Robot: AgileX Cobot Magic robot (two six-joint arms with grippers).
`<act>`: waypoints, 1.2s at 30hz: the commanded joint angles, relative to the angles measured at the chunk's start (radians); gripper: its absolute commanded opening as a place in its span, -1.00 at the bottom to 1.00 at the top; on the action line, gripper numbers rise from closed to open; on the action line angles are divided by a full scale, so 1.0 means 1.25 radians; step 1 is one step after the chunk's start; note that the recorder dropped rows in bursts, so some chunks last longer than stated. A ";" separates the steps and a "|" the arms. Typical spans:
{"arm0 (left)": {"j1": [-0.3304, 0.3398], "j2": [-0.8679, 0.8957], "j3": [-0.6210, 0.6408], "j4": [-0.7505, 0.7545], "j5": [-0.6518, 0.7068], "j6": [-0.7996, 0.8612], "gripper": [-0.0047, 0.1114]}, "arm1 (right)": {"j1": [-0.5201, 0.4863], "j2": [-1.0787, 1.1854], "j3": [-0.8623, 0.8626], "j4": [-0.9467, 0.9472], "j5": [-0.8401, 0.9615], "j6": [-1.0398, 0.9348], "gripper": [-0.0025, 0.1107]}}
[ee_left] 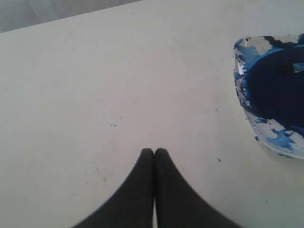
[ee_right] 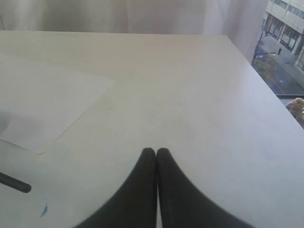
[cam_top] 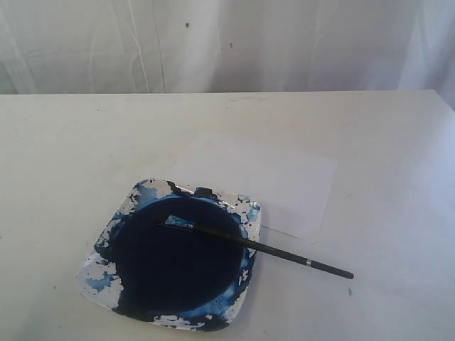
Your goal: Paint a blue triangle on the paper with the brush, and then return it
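brush (cam_top: 263,247) lies across dish (cam_top: 96,273), tip in paint, handle sticking out right over surface (cam_top: 391,142). paper (cam_top: 284,177) just behind dish, blank. right gripper (ee_right: 156,151) and left gripper (ee_left: 154,151) both pinched closed, empty. suggest: right gripper opens first, takes handle clear of dish rim, lifts straight to limit drips.

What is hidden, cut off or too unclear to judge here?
Exterior view: the dish hides part of the paper's near edge; the brush's bristles are too small to judge.
Left wrist view: the frame edge cuts off most of the dish.
Right wrist view: only the brush's handle end shows; the edge cuts the rest.
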 commanded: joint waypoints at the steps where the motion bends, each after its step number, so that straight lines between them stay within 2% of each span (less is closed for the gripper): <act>1: -0.001 -0.003 0.003 -0.003 -0.003 -0.004 -0.92 | -0.001 -0.004 0.002 0.000 0.000 -0.003 -0.96; 19: -0.001 -0.003 0.003 -0.003 -0.003 -0.004 -0.92 | -0.001 -0.004 0.002 0.000 0.000 -0.003 -0.96; 22: -0.001 -0.003 0.003 -0.051 -0.021 -0.029 -0.92 | -0.001 -0.004 0.002 0.000 0.000 -0.003 -0.96; 25: -0.001 -0.003 0.003 -0.077 -0.125 -0.036 -0.92 | -0.001 -0.004 0.002 0.000 0.000 -0.003 -0.96; 29: -0.001 -0.003 0.003 -0.077 -0.377 -0.045 -0.92 | -0.001 -0.004 0.002 0.000 0.000 -0.003 -0.96; 34: -0.001 -0.003 0.003 -0.077 -0.612 -0.080 -0.92 | -0.001 -0.004 0.002 0.000 0.000 -0.003 -0.96; 36: -0.001 -0.003 0.003 -0.077 -0.743 -0.081 -0.92 | -0.001 -0.004 0.002 0.000 0.000 -0.003 -0.96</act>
